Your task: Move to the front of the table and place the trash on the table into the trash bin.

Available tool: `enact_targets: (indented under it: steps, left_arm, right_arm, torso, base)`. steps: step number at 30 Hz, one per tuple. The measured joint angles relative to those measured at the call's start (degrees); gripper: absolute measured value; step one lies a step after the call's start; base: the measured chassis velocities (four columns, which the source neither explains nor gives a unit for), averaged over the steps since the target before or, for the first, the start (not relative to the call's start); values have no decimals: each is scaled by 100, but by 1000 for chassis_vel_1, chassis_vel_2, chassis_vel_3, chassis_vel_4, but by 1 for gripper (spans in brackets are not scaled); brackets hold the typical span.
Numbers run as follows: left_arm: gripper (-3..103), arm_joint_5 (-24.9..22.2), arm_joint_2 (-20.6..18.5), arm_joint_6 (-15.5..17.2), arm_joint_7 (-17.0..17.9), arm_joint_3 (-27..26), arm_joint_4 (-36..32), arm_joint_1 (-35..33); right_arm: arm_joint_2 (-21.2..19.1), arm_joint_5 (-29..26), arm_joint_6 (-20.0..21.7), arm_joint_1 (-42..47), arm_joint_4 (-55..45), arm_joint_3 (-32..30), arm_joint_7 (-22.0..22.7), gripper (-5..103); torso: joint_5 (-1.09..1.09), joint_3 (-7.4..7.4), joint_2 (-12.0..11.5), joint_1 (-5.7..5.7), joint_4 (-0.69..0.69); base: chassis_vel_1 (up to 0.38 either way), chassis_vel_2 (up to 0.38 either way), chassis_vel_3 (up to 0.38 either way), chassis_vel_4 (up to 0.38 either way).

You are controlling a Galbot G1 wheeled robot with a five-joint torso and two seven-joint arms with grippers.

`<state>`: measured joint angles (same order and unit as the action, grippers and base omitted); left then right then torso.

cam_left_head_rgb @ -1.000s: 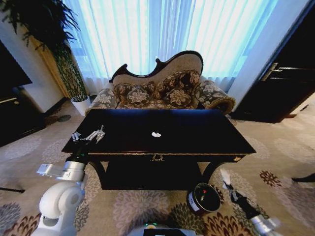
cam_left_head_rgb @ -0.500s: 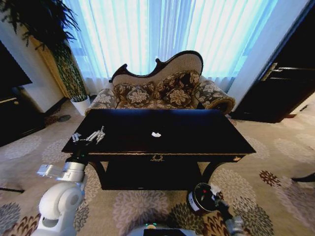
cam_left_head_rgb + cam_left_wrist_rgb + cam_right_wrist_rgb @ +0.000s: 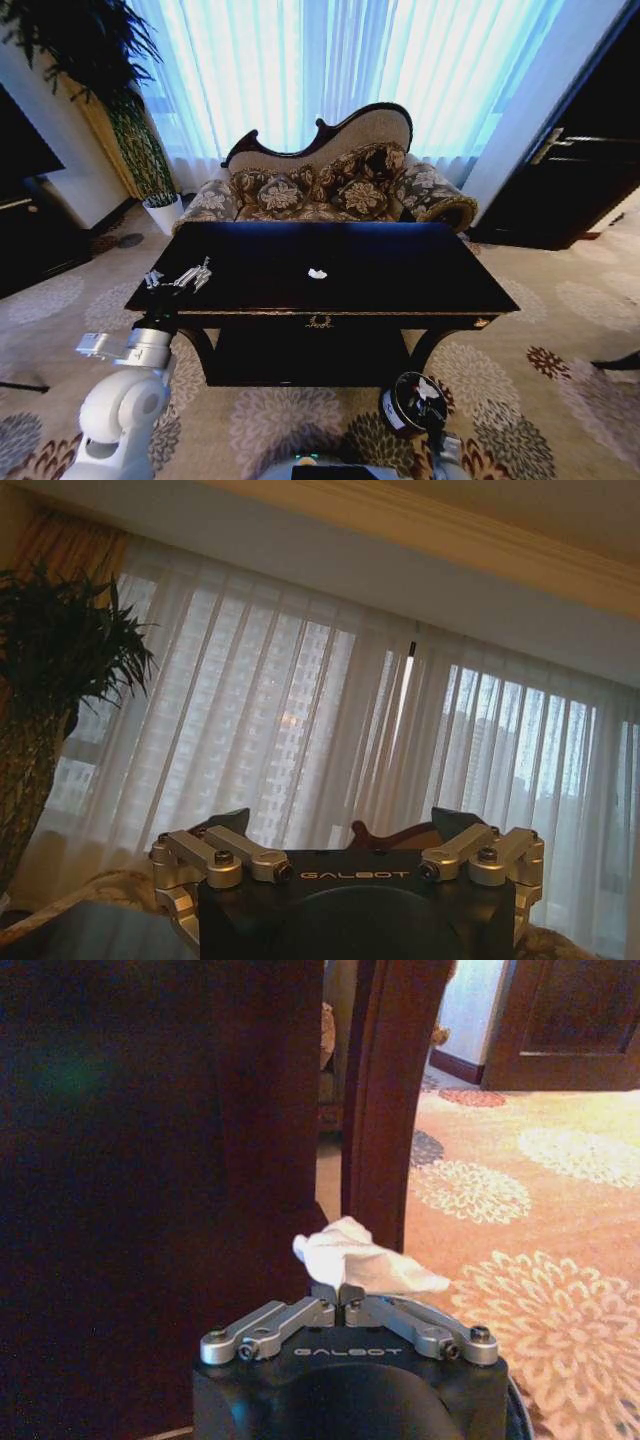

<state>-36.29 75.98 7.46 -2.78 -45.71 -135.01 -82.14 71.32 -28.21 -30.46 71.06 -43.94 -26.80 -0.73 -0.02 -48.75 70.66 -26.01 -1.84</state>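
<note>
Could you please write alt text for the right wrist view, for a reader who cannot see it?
The right hand is shut on a crumpled white paper wad, held in front of the dark wooden table and its carved leg. Floral carpet and a dark door lie beyond.

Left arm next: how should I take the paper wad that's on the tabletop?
Come straight down on the paper wad with the left gripper and pinch across its narrow middle. It lies low and alone on the table, so probably nothing blocks a top approach.
</note>
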Motion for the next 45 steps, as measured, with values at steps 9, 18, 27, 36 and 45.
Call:
enact_targets:
  steps: [9,18,27,36,45]
  left_arm:
    - [100,-40,4,5,2,10,-3,74]
    - [100,-52,-34,19,7,-5,5,99]
    - [100,-59,-32,21,13,-11,79,119]
    - [100,-44,-21,24,14,-3,96,134]
    - [100,-45,-26,24,15,-16,82,110]
  right_arm:
    - [-100,50,14,-318,401,97,136,0]
    - [-141,103,185,-549,636,244,225,0]
    - [-180,173,394,-610,817,212,248,16]
    - [-149,259,391,-563,789,212,226,49]
    - [-52,273,360,-426,512,210,156,83]
  torso:
    - [1,0,0,0,-1]
    - [2,-1,0,0,-1]
    - [1,0,0,0,-2]
    - [1,0,0,1,-2]
    - [0,0,0,1,-1]
  base:
    - [0,0,0,0]
    - [0,0,0,0]
    - [0,0,0,0]
    - [0,0,0,0]
    - [0,0,0,0]
